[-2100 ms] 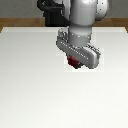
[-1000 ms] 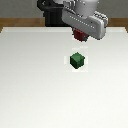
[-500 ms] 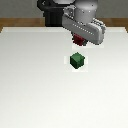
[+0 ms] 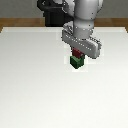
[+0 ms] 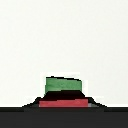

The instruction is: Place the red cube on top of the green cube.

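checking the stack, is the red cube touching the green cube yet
Cannot tell. In the exterior view the red cube sits directly above the green cube with no plain gap; the wrist view shows a dark band between them.

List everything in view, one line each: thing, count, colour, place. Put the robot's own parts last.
red cube: one, dark red, directly above the green cube and appearing to rest on it, under the gripper.
green cube: one, dark green, on the table near its middle, beneath the red cube.
table: one, white, filling most of the exterior view.
floor: brown strip behind the table's far edge.
robot base: one, black, at the table's far edge.
arm: one, light grey, reaching down over the cubes.
gripper: one, grey, around the red cube; whether it grips the cube cannot be told.
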Tool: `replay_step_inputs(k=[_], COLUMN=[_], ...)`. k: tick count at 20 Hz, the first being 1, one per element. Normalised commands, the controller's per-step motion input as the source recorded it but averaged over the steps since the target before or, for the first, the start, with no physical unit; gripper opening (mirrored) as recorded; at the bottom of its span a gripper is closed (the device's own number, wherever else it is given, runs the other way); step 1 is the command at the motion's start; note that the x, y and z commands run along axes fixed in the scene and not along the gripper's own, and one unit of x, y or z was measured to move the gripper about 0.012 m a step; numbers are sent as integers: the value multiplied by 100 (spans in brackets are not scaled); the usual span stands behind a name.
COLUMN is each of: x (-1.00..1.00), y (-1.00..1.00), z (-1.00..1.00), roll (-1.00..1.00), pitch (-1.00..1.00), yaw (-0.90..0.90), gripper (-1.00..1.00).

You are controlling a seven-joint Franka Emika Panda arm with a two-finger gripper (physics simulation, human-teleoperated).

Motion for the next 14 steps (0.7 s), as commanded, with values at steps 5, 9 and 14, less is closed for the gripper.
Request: replay_step_inputs(k=[5,9,14], x=[0,0,0], y=[0,0,0], z=[-20,0,0], roll=[0,0,0], pitch=[0,0,0], yaw=[0,0,0], gripper=[100,100,100])
